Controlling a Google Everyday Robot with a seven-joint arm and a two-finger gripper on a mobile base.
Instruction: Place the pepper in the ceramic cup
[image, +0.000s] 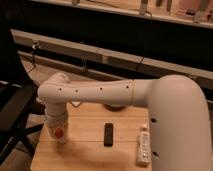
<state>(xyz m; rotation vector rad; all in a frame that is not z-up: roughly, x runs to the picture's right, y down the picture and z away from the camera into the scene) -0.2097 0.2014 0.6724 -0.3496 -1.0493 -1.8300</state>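
Observation:
My gripper (58, 131) hangs from the white arm (95, 92) over the left part of the wooden table (90, 152). It is partly open just above the small red-orange pepper (58, 132). The pepper sits low, right at the pale ceramic cup (62, 140), which stands on the table directly under the wrist. The cup blends with the white wrist, so I cannot tell whether the pepper is inside it or just above its rim.
A black rectangular object (108, 134) lies mid-table. A white remote-like object (143, 148) lies to its right. A green bowl (116, 106) is mostly hidden behind the arm. A black chair (14, 117) stands left of the table.

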